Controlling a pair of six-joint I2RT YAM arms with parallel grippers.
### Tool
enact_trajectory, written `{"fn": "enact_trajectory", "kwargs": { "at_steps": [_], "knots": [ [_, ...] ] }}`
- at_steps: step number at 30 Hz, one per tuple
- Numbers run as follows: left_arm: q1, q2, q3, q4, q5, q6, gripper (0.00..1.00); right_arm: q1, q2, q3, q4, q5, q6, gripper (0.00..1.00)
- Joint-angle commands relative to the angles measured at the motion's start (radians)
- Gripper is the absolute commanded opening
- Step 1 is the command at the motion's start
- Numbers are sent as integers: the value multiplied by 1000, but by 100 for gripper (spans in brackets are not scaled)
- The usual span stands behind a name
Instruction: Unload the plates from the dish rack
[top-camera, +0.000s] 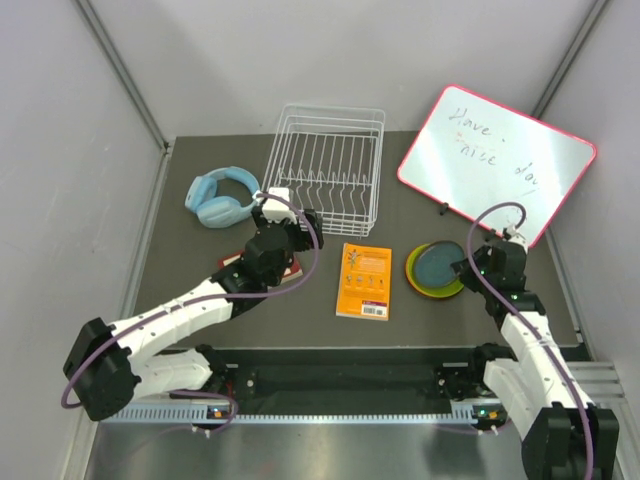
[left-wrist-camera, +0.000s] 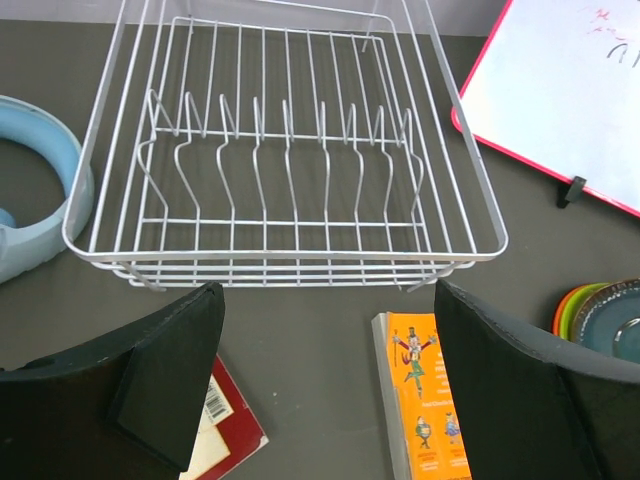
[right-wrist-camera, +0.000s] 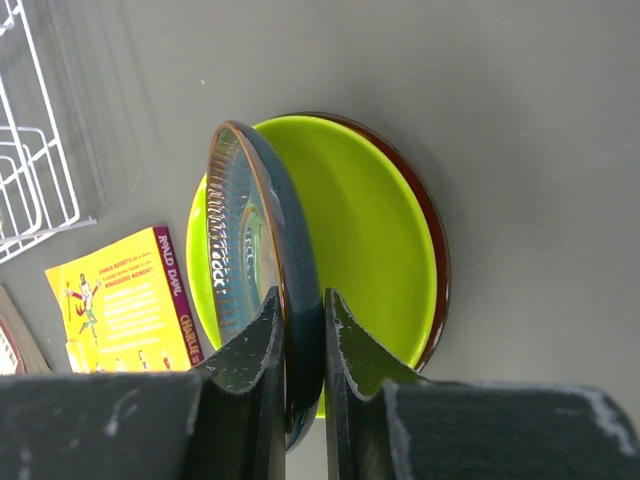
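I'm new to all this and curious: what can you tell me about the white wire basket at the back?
The dish rack is a white rectangular basket of thin, metal-looking wire, with flared sides and a row of upright looped dividers. It is empty. It stands level on the dark table, far middle, between blue headphones and a pink-framed whiteboard. The open left gripper hovers just before it, apart.

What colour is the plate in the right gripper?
Dark teal plate, brownish rim; right wrist view shows it best.
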Motion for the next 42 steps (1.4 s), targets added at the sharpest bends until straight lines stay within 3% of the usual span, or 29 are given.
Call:
{"fn": "enact_trajectory", "kwargs": {
  "at_steps": [1, 8, 19, 23, 24, 25, 27, 34, 42],
  "knots": [
    [0, -2, 13, 1, -68, 50, 90, -9, 19, 22, 69, -18, -28, 17],
    [0, 8, 14, -2, -45, 54, 90, -9, 38, 40, 27, 17, -60, 36],
    [0, -3, 24, -44, -107, 76, 90, -9, -4, 111, -65, 55, -132, 43],
    [0, -6, 25, -55, -116, 90, 90, -9, -149, 144, -97, 114, -126, 45],
    [0, -6, 25, -56, -116, 91, 90, -9, -184, 143, -94, 118, -125, 62],
    [0, -8, 24, -56, -116, 91, 90, -9, -220, 140, -89, 127, -125, 72],
    [0, -6, 24, -61, -117, 91, 90, -9, -297, 140, -91, 143, -129, 79],
    [0, -6, 31, -68, -136, 100, 90, -9, -305, 174, -138, 128, -174, 84],
    [0, -40, 19, -84, -157, 111, 90, -7, -217, 82, 59, 0, -238, 88]
  ]
}}
